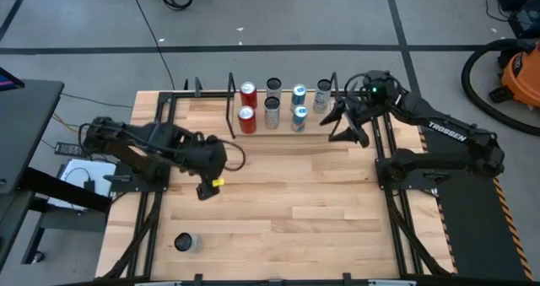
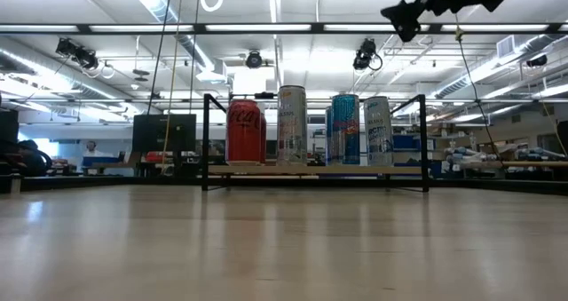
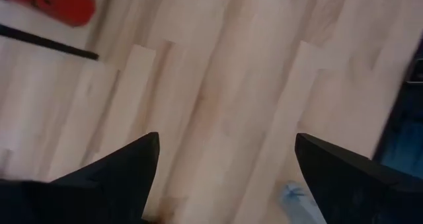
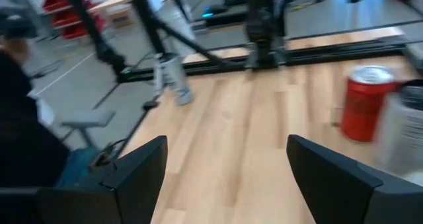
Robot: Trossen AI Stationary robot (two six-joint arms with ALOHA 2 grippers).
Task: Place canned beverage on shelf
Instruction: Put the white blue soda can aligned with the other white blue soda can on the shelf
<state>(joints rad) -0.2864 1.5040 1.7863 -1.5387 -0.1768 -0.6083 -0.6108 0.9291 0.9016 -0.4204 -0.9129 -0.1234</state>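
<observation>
Lone can (image 1: 186, 242) at table's 7 o'clock; left gripper (image 1: 208, 187) spread, empty. Right gripper (image 1: 347, 122) spread, empty, arm lettered "TROSSEN", beside shelf (image 1: 202, 96) at 12.

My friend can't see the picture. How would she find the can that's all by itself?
Start at the wooden table and find the shelf at its far edge, where cans stand upright in rows. Now go to the opposite, near edge, by the left corner. The lone can stands there upright, silvery, far from every other can.
</observation>
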